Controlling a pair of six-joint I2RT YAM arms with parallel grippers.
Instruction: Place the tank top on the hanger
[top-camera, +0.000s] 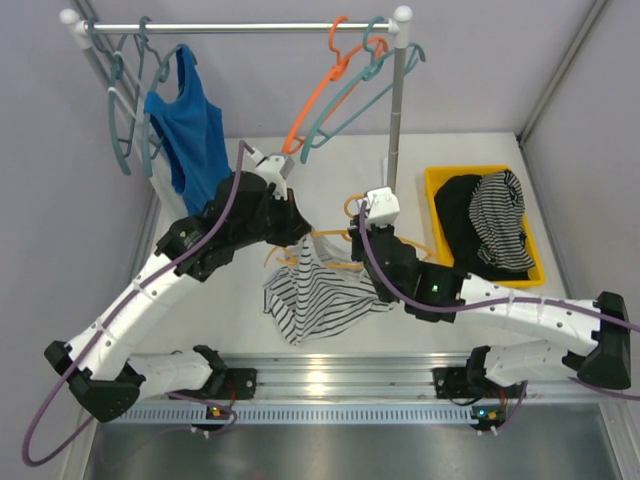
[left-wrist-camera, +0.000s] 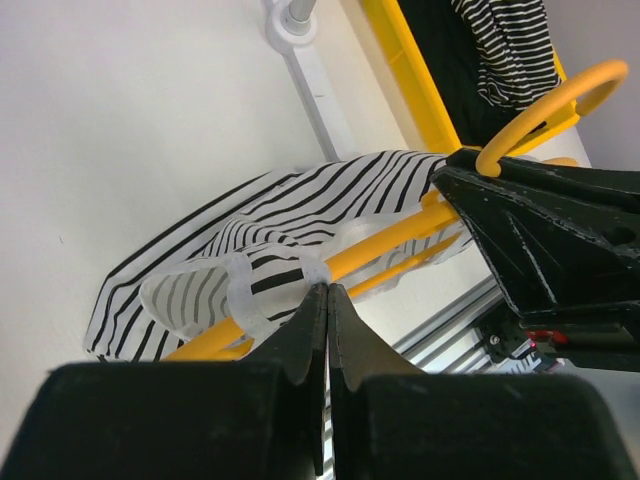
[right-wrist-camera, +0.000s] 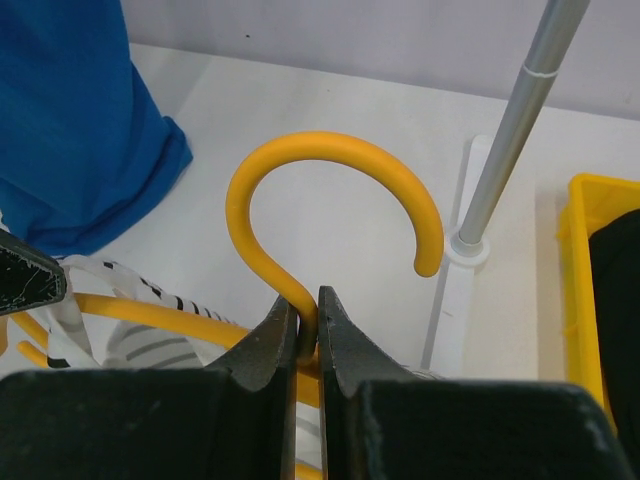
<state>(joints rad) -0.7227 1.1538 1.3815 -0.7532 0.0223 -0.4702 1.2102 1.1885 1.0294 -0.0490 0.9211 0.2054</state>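
Observation:
The striped tank top (top-camera: 315, 295) lies crumpled on the table between the arms, partly draped over the amber hanger (top-camera: 330, 236). My left gripper (top-camera: 296, 240) is shut on a white strap of the tank top (left-wrist-camera: 300, 205), pinched at the fingertips (left-wrist-camera: 327, 288) right against the hanger's bar (left-wrist-camera: 395, 240). My right gripper (top-camera: 357, 232) is shut on the neck of the hanger's hook (right-wrist-camera: 330, 150), the jaws meeting around it (right-wrist-camera: 308, 312). The right gripper also shows in the left wrist view (left-wrist-camera: 550, 235), with the hook sticking up out of it.
A clothes rack (top-camera: 240, 28) stands at the back with a blue top (top-camera: 185, 130), teal hangers (top-camera: 125, 110) and a redder orange hanger (top-camera: 320, 95). Its right pole (top-camera: 397, 110) is just behind the right gripper. A yellow bin (top-camera: 433, 195) holds dark and fine-striped garments (top-camera: 500, 215).

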